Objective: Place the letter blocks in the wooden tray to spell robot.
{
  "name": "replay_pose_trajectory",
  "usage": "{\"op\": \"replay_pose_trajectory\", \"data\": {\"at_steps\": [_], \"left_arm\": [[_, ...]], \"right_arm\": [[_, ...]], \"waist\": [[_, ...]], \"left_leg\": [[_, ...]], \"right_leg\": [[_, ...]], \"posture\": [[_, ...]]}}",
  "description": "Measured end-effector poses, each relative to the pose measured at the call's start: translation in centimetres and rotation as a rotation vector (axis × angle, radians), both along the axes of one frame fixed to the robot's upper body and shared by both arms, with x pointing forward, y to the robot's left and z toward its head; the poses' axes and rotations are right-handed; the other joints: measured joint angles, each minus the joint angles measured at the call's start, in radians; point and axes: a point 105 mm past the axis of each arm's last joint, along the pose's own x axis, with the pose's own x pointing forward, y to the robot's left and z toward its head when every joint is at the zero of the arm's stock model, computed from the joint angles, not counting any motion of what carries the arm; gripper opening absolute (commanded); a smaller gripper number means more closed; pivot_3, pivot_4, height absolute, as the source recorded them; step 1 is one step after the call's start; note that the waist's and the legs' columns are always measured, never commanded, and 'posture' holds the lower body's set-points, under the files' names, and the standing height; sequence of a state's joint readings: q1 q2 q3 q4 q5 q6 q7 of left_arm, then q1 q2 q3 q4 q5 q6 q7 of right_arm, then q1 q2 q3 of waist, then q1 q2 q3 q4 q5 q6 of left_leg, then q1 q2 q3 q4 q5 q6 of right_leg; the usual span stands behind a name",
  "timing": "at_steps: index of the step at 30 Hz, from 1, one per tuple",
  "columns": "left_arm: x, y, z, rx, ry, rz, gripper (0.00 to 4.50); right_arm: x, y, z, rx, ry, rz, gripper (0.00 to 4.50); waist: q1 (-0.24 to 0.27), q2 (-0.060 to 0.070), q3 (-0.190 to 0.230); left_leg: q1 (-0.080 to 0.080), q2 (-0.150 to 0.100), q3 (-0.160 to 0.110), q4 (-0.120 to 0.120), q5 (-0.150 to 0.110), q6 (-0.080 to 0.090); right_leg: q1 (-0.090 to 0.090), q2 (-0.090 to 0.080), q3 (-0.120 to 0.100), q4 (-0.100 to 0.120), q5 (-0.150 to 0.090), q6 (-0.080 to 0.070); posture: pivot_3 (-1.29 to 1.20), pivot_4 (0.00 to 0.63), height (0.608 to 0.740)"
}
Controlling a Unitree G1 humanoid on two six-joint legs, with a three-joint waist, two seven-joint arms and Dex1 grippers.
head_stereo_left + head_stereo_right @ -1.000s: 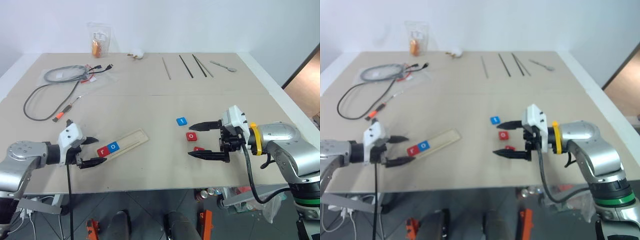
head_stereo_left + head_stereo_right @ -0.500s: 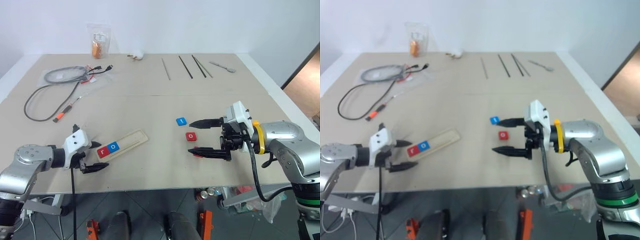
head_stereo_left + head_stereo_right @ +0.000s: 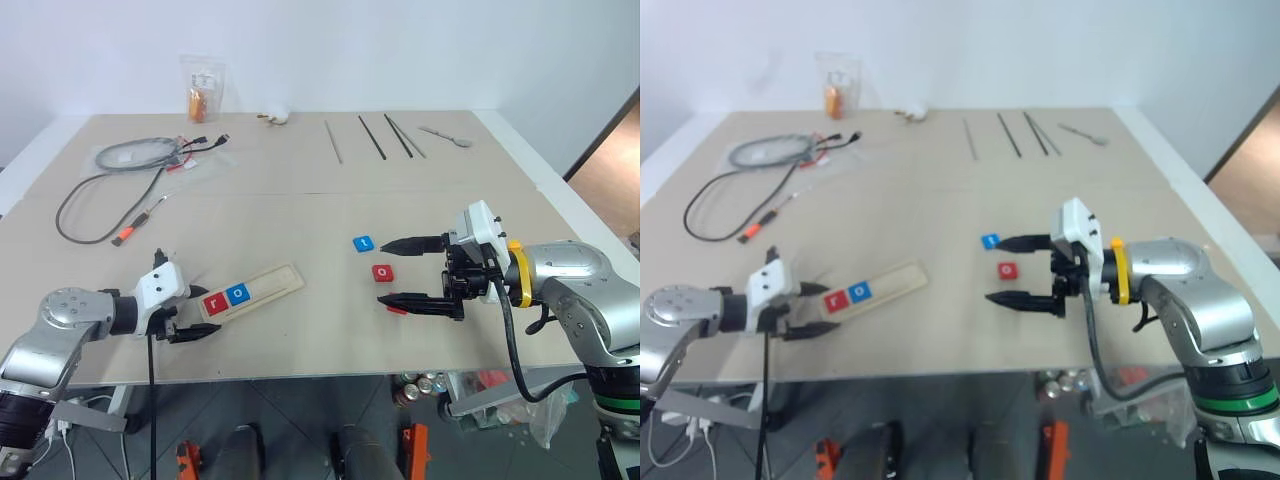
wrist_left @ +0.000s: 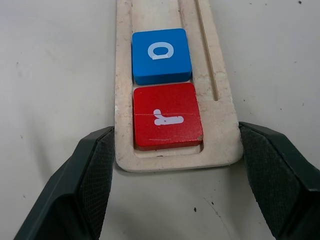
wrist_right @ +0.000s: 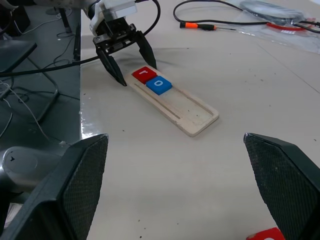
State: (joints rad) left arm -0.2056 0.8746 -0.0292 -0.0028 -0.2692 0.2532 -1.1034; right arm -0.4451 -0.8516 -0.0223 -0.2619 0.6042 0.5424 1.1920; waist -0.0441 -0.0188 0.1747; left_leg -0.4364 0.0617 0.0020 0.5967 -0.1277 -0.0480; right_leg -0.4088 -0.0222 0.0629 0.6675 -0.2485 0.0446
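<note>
**Three tiles loose, all by the right gripper**

The left gripper (image 3: 205, 320) pinches the wooden tray (image 3: 265, 285) at its r-o end. The tray's long axis points toward the wide-spread right gripper (image 3: 383, 270), which is nearest the blue t (image 3: 363, 243), the red o (image 3: 383, 272) and a half-hidden red tile (image 3: 397, 309).

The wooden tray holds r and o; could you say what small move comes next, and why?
Probably turn the pale wooden tray straight with the left gripper, while the right gripper stays where it is: the tray lies at a slant, and b, o and t still have to go in.
</note>
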Motion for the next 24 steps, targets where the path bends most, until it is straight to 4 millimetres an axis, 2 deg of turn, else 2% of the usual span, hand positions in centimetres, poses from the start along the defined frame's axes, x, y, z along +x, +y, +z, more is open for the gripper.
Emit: {"op": "replay_pose_trajectory", "data": {"at_steps": [9,15,17,21,24], "left_arm": [[2.2,-0.5,0.1,-0.082,0.046,-0.098,3.19],[3.7,0.0,0.9,-0.046,0.092,-0.226,3.19],[5.0,-0.4,1.9,0.016,0.077,-0.282,3.19],[6.2,-1.5,2.8,0.050,0.064,-0.356,3.19],[6.5,-2.4,2.8,0.056,0.059,-0.397,3.19]], "right_arm": [[0.1,0.2,0.7,-0.006,-0.026,0.018,4.50],[0.0,0.0,0.9,-0.019,-0.027,0.024,4.50],[0.0,-0.1,1.0,-0.023,-0.030,0.017,4.50],[-0.4,-0.3,0.7,-0.023,-0.022,-0.003,4.50],[-0.5,-0.4,0.5,-0.021,-0.010,-0.014,4.50]], "waist": [[0.012,0.001,0.000],[0.012,-0.003,0.002],[0.024,-0.004,0.001],[0.026,-0.004,0.001],[0.023,-0.004,0.002]], "left_leg": [[-0.001,0.000,-0.002,0.004,-0.001,-0.002],[-0.006,0.000,0.003,0.005,0.002,0.003],[-0.012,0.001,0.000,0.004,0.002,0.003],[-0.023,0.001,-0.004,0.004,-0.001,0.007],[-0.024,0.001,-0.004,0.004,-0.003,0.011]], "right_leg": [[-0.003,-0.003,-0.005,-0.003,0.002,-0.003],[-0.001,-0.006,-0.006,-0.003,0.002,-0.001],[-0.006,-0.001,-0.007,-0.002,0.001,0.002],[-0.015,0.002,-0.007,0.002,0.004,0.008],[-0.016,0.002,-0.007,0.001,0.002,0.009]], "posture": [[0.00,0.150,0.740],[0.00,0.150,0.740],[0.00,0.150,0.740],[0.00,0.150,0.740],[0.00,0.150,0.740]]}}
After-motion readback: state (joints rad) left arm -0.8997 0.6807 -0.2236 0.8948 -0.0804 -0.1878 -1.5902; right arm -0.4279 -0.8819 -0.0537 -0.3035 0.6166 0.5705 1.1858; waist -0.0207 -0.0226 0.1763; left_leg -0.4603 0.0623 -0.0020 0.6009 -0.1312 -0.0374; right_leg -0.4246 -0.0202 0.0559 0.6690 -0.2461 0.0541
